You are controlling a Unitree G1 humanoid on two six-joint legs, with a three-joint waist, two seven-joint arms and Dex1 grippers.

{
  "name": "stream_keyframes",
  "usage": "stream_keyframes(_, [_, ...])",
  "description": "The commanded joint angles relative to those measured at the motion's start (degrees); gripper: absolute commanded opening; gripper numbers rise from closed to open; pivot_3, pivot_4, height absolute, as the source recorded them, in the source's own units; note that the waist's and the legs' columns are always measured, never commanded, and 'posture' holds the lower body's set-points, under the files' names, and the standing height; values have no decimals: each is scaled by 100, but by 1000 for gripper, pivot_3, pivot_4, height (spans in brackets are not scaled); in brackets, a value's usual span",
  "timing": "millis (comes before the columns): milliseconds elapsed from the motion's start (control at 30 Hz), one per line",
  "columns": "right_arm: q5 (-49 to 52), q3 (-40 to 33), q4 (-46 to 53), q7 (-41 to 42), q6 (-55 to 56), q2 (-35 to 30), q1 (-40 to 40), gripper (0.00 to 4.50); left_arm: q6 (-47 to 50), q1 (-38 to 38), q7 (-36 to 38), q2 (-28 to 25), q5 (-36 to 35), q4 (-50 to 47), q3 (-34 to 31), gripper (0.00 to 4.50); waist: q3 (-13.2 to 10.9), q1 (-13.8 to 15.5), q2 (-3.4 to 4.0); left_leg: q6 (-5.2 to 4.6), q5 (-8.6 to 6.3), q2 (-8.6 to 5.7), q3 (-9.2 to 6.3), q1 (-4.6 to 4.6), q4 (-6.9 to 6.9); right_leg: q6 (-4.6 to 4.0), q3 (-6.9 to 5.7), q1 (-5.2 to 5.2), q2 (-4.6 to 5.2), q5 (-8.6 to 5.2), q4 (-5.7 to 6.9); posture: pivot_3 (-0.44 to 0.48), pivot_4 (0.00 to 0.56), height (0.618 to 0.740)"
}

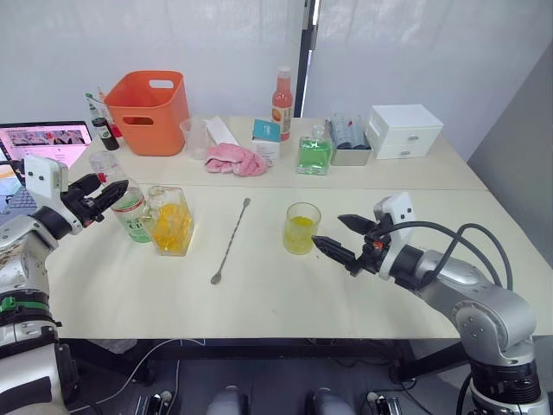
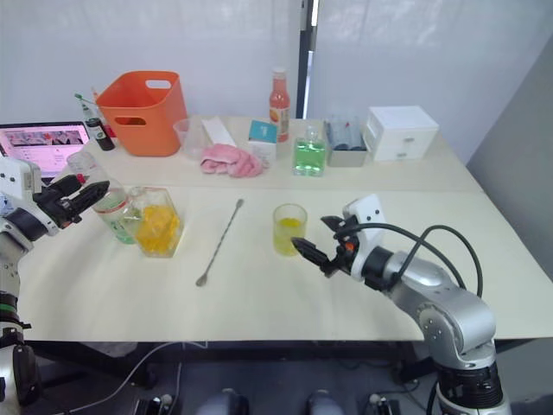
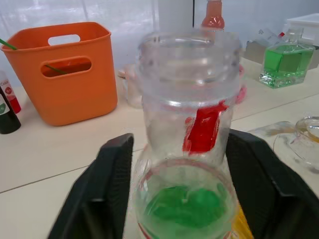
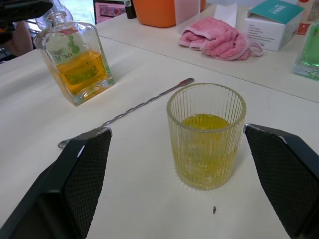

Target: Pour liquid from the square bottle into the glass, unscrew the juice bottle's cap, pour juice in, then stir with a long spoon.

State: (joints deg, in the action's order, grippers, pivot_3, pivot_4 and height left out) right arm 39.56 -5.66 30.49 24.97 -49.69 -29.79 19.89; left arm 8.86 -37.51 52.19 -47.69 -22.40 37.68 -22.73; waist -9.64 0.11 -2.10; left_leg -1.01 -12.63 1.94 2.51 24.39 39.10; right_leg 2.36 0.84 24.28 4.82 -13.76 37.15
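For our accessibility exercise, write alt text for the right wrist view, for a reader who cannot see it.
The right gripper has its jaws open on either side of the glass, a ribbed tumbler partly filled with yellow liquid, not touching it. Beyond it on the pale table lie the long spoon and the square bottle of orange-yellow liquid, with a pink cloth farther back.

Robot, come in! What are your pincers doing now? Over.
Left pincer around uncapped juice bottle. Right pincer open beside glass, yellow liquid inside. Long spoon flat on table, nothing blocking.
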Motion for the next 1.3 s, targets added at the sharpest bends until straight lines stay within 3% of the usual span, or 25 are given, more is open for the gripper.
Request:
stream_keyframes(33, [97, -188, 191, -14, 53, -43, 51, 4500, 162, -51, 93, -129, -249, -244, -197, 4167, 0, -6, 0, 0, 0, 0, 0, 1, 0, 0, 0, 0, 0, 0, -1, 0, 150, 715])
stream_keyframes(67, [98, -190, 193, -16, 57, -46, 45, 4500, 264, -15, 140, -137, -349, -341, -256, 4478, 0, -6, 0, 0, 0, 0, -1, 1, 0, 0, 0, 0, 0, 0, -1, 0, 150, 715])
stream_keyframes(400, [96, -449, 150, 154, 123, -300, -148, 4500, 1499, 1412, 628, -715, -1233, -1523, -1257, 4478, 0, -89, 0, 0, 0, 5, -9, 0, -9, -1, 0, 4, 1, -1, -3, 0, 150, 715])
stream_keyframes(600, [80, -1115, 124, 398, 293, -646, -721, 4500, 1792, 2485, 940, -994, -1456, -1889, -1937, 4478, -1, -57, 1, 0, 0, 9, -6, -6, -15, -3, -1, 2, 10, -2, -7, 0, 150, 715])
stream_keyframes(733, [-75, -1717, 110, 642, 632, -850, -1550, 4500, 1830, 3386, 1078, -739, -1487, -2589, -2033, 4478, 0, 11, 1, -2, -1, 0, 0, -8, -17, 0, -9, -1, 34, -3, -12, 0, 150, 715])
stream_keyframes(933, [-605, -2416, -1, 908, 1442, -926, -2771, 4500, 2095, 4313, 568, 19, -1607, -4134, -1784, 4478, 1, 46, 1, -3, -2, 6, -7, -19, -17, -2, -3, -10, 41, -3, -13, 0, 150, 715])
stream_keyframes(1033, [-713, -2685, -171, 1002, 1724, -914, -3085, 4500, 1866, 4474, 512, 108, -1453, -4147, -1758, 4478, 2, 43, 2, -3, -2, 7, -2, -21, -17, -2, 0, -9, 35, -3, -12, 0, 150, 715])
stream_keyframes(1167, [-702, -3376, -552, 1196, 2008, -892, -3569, 4500, 1311, 4488, 650, -34, -1254, -3407, -2055, 4478, 3, 43, 4, -3, -2, 6, 29, -23, -19, -6, 0, -9, 32, -7, -13, 0, 150, 715])
stream_keyframes(1300, [-702, -3457, -857, 1327, 2212, -895, -3665, 4500, 1019, 4526, 880, -178, -1173, -2942, -2097, 4478, 4, 30, 4, -3, -2, 7, 36, -25, -19, -7, 0, -8, 32, -8, -14, 0, 150, 715])
